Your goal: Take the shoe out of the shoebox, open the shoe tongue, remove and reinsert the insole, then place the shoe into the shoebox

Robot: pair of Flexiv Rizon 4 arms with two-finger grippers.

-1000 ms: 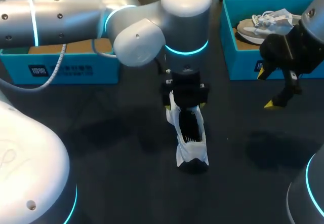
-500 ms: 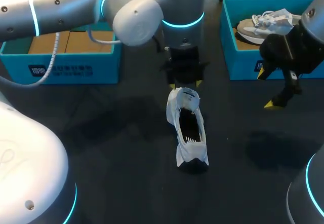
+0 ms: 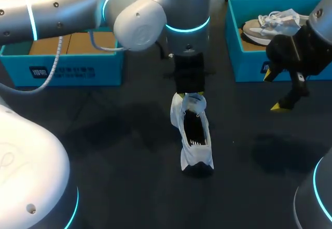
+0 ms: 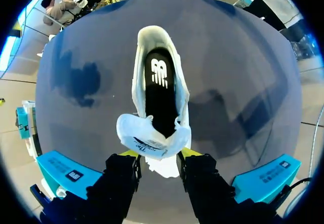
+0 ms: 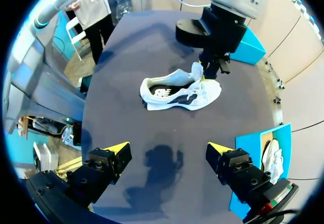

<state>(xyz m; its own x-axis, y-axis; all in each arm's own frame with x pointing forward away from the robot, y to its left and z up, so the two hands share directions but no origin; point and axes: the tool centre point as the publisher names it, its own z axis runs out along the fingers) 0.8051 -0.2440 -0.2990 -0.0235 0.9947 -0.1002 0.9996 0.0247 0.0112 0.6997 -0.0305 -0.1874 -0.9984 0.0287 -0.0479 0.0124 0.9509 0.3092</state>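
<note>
A white shoe [image 3: 193, 142] lies on the dark table, its black insole [image 4: 161, 84] showing. The tongue [image 4: 147, 135] is curled up over the toe end. My left gripper [image 3: 190, 96] points straight down over that end. In the left wrist view, the left gripper [image 4: 158, 154] is partly closed with the tongue in front of its fingertips, and a grip from both sides does not show. My right gripper [image 3: 275, 90] hangs open and empty at the table's right, in front of the blue shoebox [image 3: 244, 68]. In the right wrist view the shoe [image 5: 172, 89] lies well ahead of the right gripper [image 5: 167, 150].
The right shoebox holds a second shoe [image 3: 272, 24]. Another blue box [image 3: 62, 72] with a brown cardboard floor stands at the back left. My left arm's elbow [image 3: 140, 22] hangs over the back middle of the table.
The left gripper rose a little and moved slightly back toward the toe end while its fingers narrowed. The tongue now stands curled up. The right arm has not moved.
</note>
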